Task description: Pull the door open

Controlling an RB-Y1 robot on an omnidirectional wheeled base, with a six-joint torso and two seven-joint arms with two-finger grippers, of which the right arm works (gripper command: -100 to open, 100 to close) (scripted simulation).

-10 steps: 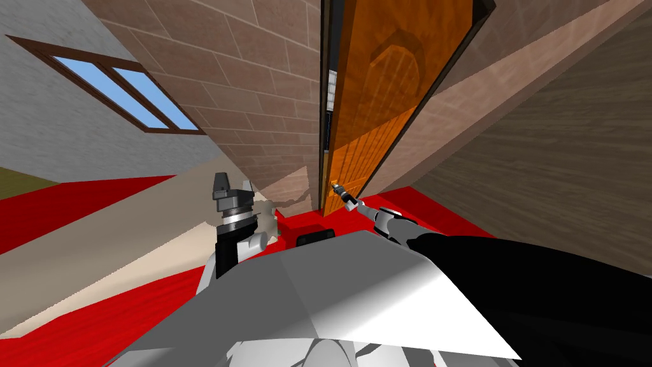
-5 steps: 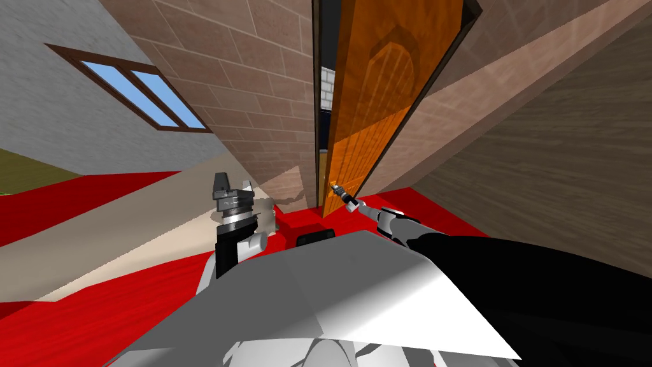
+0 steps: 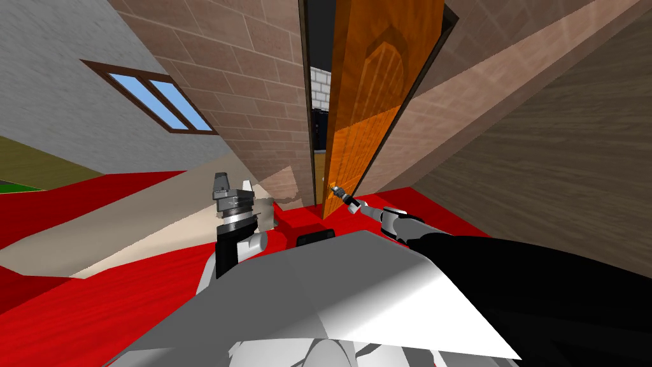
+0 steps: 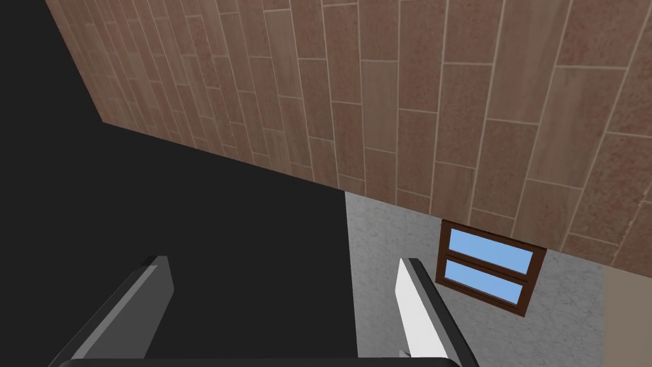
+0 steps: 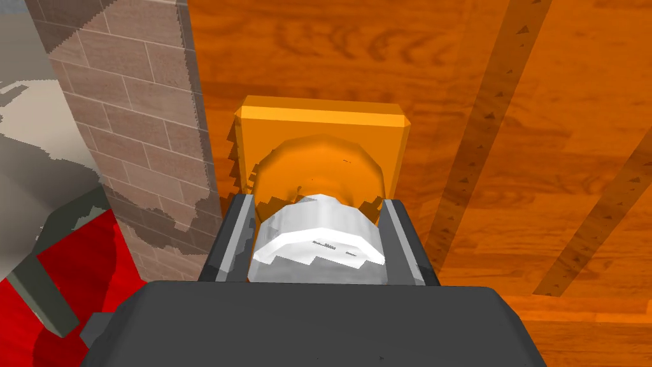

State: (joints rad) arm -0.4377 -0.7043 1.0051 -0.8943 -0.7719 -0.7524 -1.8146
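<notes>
Right gripper [image 5: 318, 210] is clenched on the white door knob [image 5: 318, 245], a finger pressed to each side, just off its orange backplate [image 5: 318, 124]; left gripper [image 4: 283, 280] idles at eleven o'clock, fingers spread, holding nothing. The orange door [image 3: 369, 95] stands at twelve o'clock, ajar; a narrow gap [image 3: 318, 115] shows at its free edge, so I judge the pull begun, most of the swing left. Red floor [image 3: 95, 318] underfoot; brown tiled wall [image 3: 255, 76] beside the frame; window [image 3: 156, 102] at ten o'clock.
</notes>
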